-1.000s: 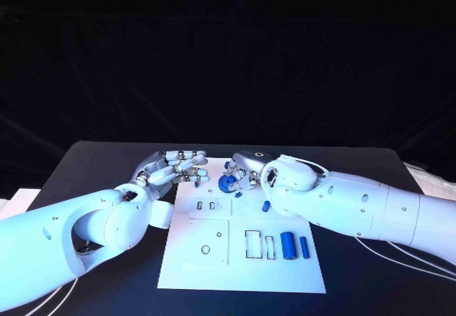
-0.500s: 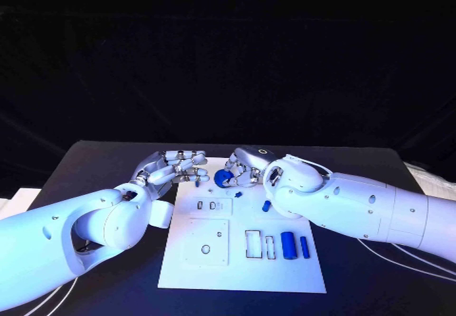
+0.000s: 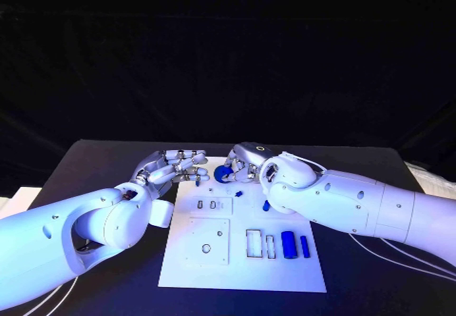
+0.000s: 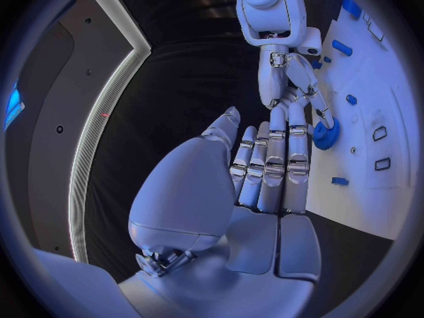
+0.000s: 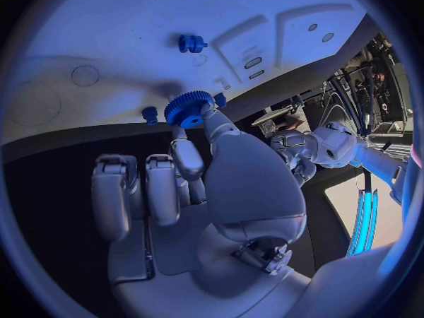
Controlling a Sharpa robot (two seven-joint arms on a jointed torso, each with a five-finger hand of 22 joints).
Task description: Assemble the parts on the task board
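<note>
The white task board [image 3: 238, 263] lies in the middle of the black table. My right hand [image 3: 247, 166] hovers over the board's far edge and pinches a blue gear [image 3: 224, 174] between thumb and a finger; the right wrist view shows the gear [image 5: 188, 107] at the fingertips, just above the board [image 5: 106, 35]. My left hand [image 3: 176, 168] is beside it at the board's far left corner, fingers stretched out together and holding nothing [image 4: 265, 169]. A small blue knobbed part [image 3: 238, 194] lies on the board just near of the gear.
A short blue peg [image 3: 266, 206] lies under my right forearm. Two blue cylinders [image 3: 288, 244] [image 3: 304, 246] lie at the board's right beside rectangular slots [image 3: 254, 243]. A square plate with a round hole [image 3: 206, 249] sits at the board's left.
My right hand has carried the gear a little toward the board's far edge and the left hand. The small knobbed part now shows clear of it. The left hand has hardly moved.
</note>
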